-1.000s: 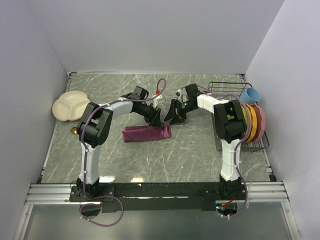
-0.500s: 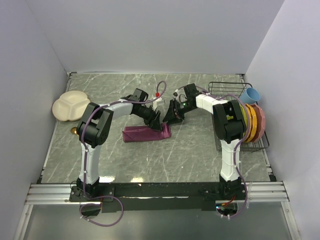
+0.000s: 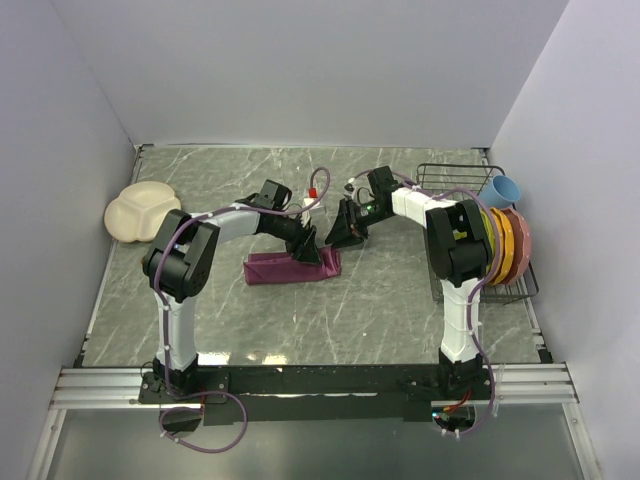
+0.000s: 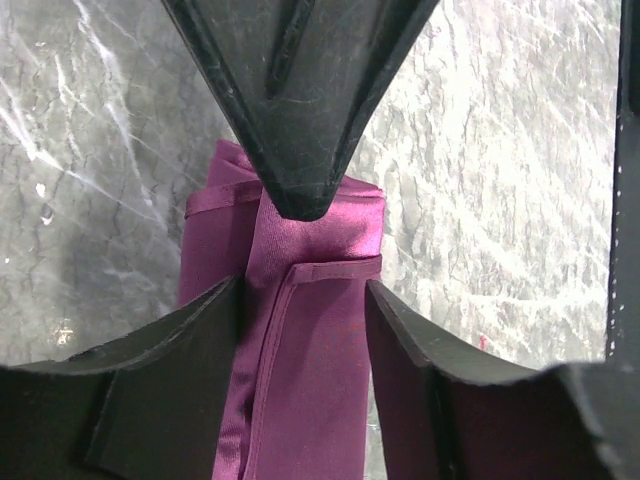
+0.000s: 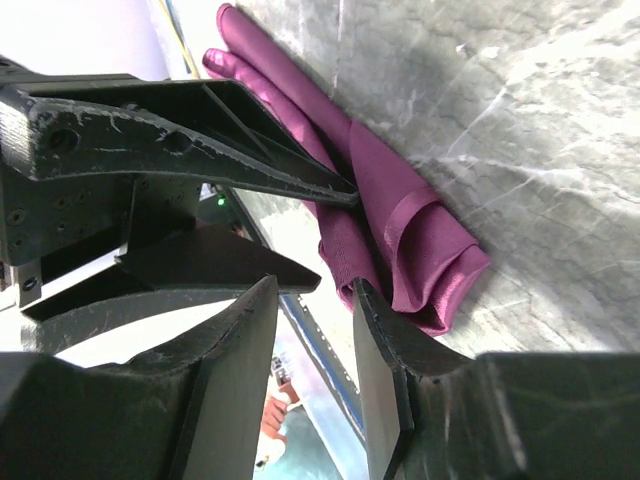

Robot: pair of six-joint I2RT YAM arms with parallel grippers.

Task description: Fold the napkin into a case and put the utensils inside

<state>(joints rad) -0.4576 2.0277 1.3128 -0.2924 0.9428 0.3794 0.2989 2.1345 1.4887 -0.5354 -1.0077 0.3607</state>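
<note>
I'm watching the left gripper (image 3: 308, 248) hovering low over one end of the soft maroon-purple cloth napkin (image 3: 278, 270), which is lying folded into a long narrow flat strip on the grey marbled tabletop (image 3: 380, 300). Its two black fingers (image 4: 180, 350) are standing well apart and straddling the strip's width. The shiny cloth is lying flat between them, with nothing visibly pinched. Just past those fingertips the strip is ending in a doubled-over fold. The right gripper (image 3: 345, 228) is pointing in at that same folded end from the opposite side, just beside it; whether it is touching I cannot tell. Its fingers (image 5: 230, 380) are showing only a narrow gap and are gripping nothing. The rest of the strip is running away behind the left gripper
</note>
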